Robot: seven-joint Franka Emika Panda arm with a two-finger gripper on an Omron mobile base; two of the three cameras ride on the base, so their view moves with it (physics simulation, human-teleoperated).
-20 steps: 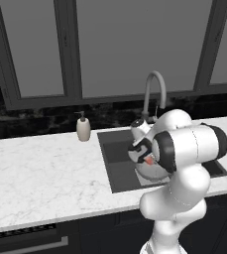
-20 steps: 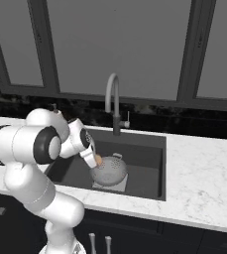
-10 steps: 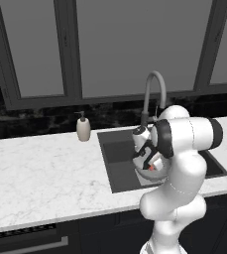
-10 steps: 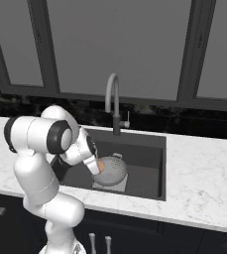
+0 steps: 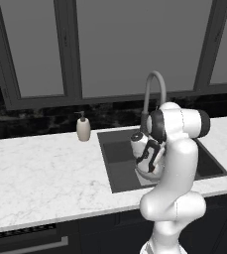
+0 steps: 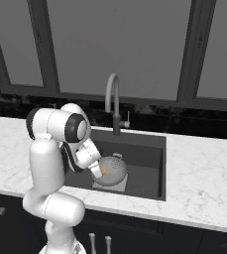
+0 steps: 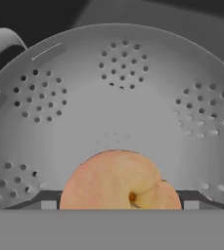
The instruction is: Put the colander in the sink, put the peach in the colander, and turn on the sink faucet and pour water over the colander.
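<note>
The colander [image 6: 112, 171] sits inside the sink [image 6: 144, 149], near the front & a bit left of the middle. The faucet [image 6: 113, 101] stands at the back edge, behind it. The arm bends down low over the bowl. The gripper [image 6: 101, 169] is right at the colander's left rim. The peach [image 7: 119, 180] sits between the 2 finger tips, w/ the bowl's holey wall just behind it. The fingers pinch the peach from both sides. A soap bottle [image 5: 83, 127] stands on the counter [image 5: 35, 173], left of the sink.

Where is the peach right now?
In the hand view the peach sits between the gripper's fingertips, low inside the colander, which rests in the sink.
</note>
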